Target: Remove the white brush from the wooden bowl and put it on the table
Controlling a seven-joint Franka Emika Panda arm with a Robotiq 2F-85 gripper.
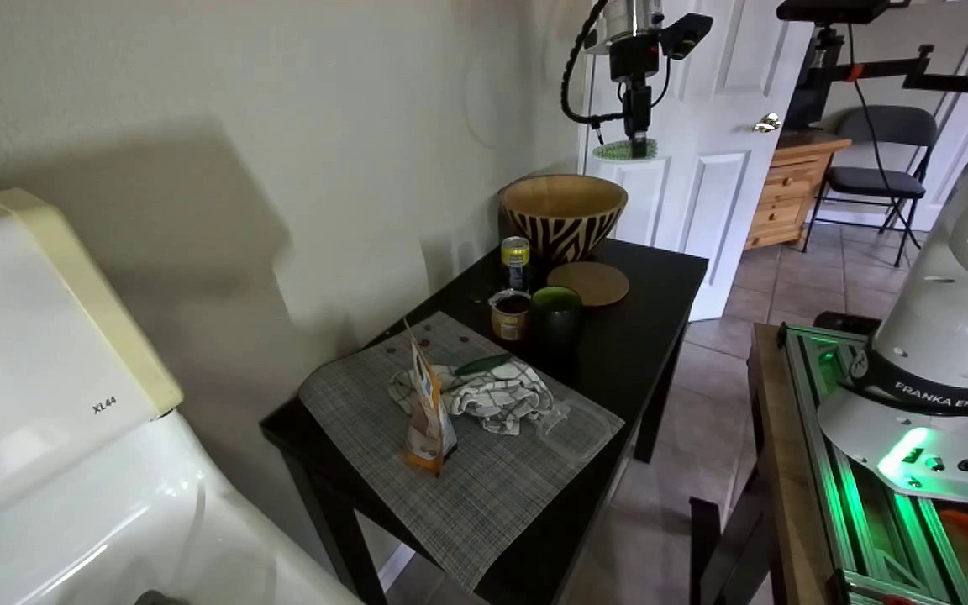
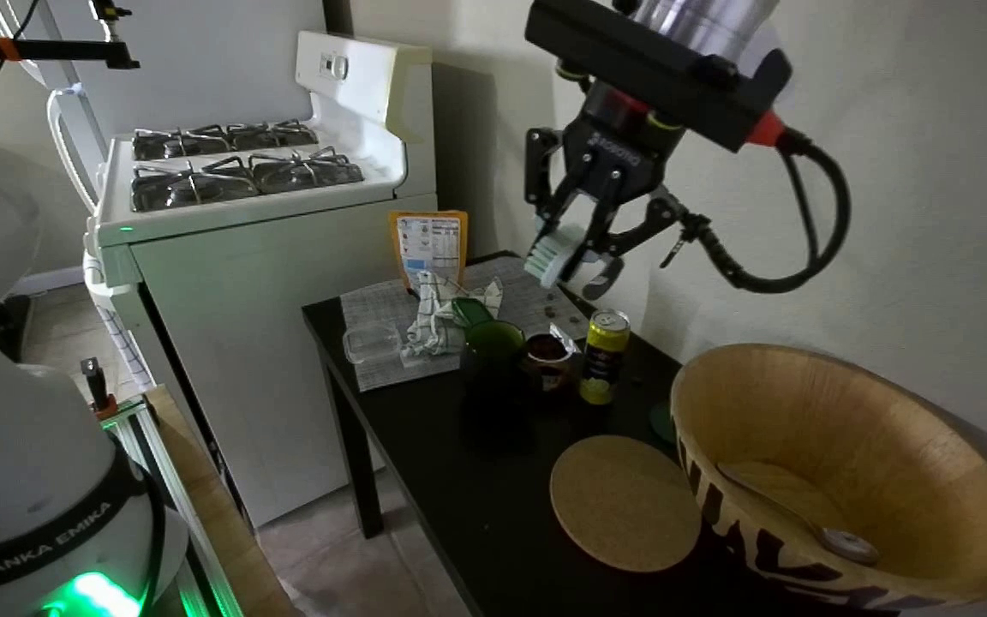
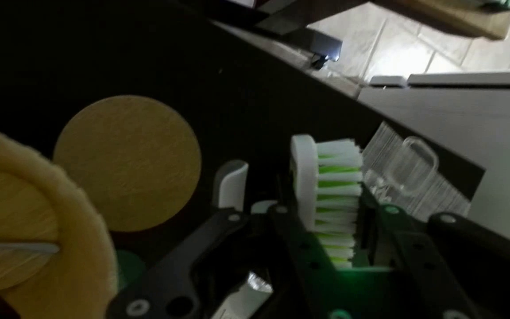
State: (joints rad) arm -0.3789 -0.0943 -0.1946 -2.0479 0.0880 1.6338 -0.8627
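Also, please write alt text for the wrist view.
A Robotiq gripper holds a white-and-green scrub brush above a black table. At left, a cropped wooden bowl and a round tan board; at right, a grey placemat and tiled floor.

The black table (image 1: 660, 281) bears a placemat (image 1: 484, 496), can (image 2: 604, 358), cup (image 1: 557, 319), tan disc (image 2: 626, 504) — and the wooden bowl (image 1: 568, 228).

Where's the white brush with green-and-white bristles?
In the wrist view the white brush is right of centre, right of the round tan disc. In an exterior view it hangs between the black fingers, up-left of the round striped wooden bowl.
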